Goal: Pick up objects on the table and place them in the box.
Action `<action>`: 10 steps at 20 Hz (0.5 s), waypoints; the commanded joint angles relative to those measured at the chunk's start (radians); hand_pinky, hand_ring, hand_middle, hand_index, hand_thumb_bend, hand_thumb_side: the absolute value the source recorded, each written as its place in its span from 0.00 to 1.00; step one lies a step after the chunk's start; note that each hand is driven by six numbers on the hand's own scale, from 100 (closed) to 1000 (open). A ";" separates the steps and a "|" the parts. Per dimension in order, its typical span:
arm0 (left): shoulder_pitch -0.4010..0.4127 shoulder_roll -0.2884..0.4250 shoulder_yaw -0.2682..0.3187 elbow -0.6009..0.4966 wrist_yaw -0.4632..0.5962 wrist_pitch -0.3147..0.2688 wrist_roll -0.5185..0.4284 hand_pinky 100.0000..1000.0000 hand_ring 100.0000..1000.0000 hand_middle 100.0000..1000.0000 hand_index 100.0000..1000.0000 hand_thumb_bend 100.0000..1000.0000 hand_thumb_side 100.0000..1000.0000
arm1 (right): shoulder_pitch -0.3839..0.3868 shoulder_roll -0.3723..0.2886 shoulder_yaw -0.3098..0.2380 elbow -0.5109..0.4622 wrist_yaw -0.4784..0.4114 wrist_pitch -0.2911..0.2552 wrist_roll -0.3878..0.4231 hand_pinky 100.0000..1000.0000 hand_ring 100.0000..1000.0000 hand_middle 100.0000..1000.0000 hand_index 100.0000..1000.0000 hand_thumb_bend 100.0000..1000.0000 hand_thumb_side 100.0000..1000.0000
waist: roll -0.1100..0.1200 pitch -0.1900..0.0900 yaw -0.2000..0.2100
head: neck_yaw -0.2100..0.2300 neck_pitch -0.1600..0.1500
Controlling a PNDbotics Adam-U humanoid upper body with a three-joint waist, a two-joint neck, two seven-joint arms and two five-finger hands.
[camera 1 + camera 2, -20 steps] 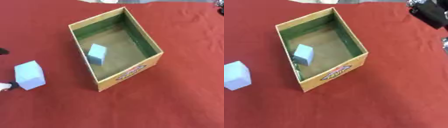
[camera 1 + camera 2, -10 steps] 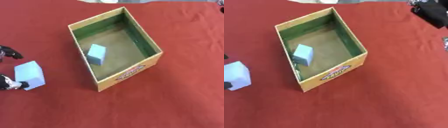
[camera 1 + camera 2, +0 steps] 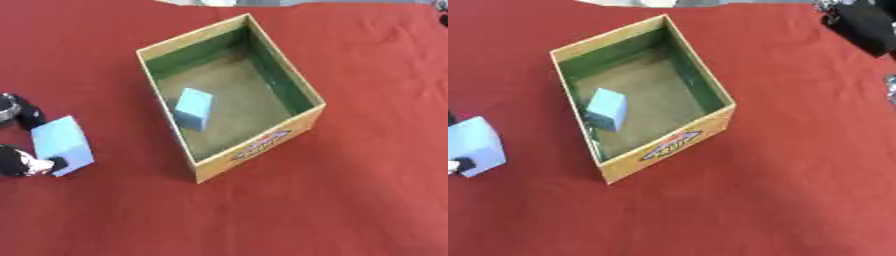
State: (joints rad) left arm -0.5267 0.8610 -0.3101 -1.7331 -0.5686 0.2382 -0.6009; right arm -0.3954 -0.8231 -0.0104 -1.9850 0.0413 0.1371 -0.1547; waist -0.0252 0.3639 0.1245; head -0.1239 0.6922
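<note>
At the left edge, the left hand (image 3: 19,162) pinches a pale blue block (image 3: 63,145) between dark fingers above and below it, the block resting on the red tablecloth (image 3: 350,190) well apart from the box (image 3: 262,145). This is judged the grasp step; next comes lifting and carrying rightward over the near wall. A second blue block (image 3: 192,108) lies inside; at the upper right, the right hand's (image 3: 859,22) finger state cannot be told.

Left hand (image 3: 19,137) mostly cut by left edge, only dark finger parts showed either side of pale blue block (image 3: 63,145); palm hidden. Right hand (image 3: 859,22) cropped at upper right corner, fingers unreadable. Box (image 3: 262,145) label too blurred to read.
</note>
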 commanded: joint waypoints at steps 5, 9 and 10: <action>-0.032 0.037 0.079 -0.139 0.017 0.020 0.051 0.73 0.59 0.45 0.57 0.35 0.39 | -0.009 -0.026 -0.012 -0.015 -0.003 -0.001 -0.006 0.83 0.80 0.65 0.82 0.00 0.62 | 0.012 -0.009 0.005 | -0.005 -0.007; -0.134 0.029 0.119 -0.225 0.042 0.037 0.063 0.73 0.60 0.47 0.58 0.33 0.39 | -0.012 -0.028 -0.012 -0.015 -0.002 -0.003 -0.005 0.83 0.80 0.65 0.82 0.00 0.61 | 0.016 -0.013 0.009 | -0.013 -0.003; -0.168 0.020 0.121 -0.229 0.047 0.040 0.061 0.73 0.60 0.48 0.58 0.33 0.40 | -0.013 -0.028 -0.012 -0.015 -0.002 -0.005 -0.005 0.83 0.80 0.65 0.82 0.00 0.61 | 0.018 -0.014 0.010 | -0.014 -0.003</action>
State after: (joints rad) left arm -0.6759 0.8605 -0.2149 -1.9317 -0.5322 0.2720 -0.5435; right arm -0.3961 -0.8231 -0.0110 -1.9850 0.0413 0.1350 -0.1571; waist -0.0242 0.3639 0.1348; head -0.1343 0.6926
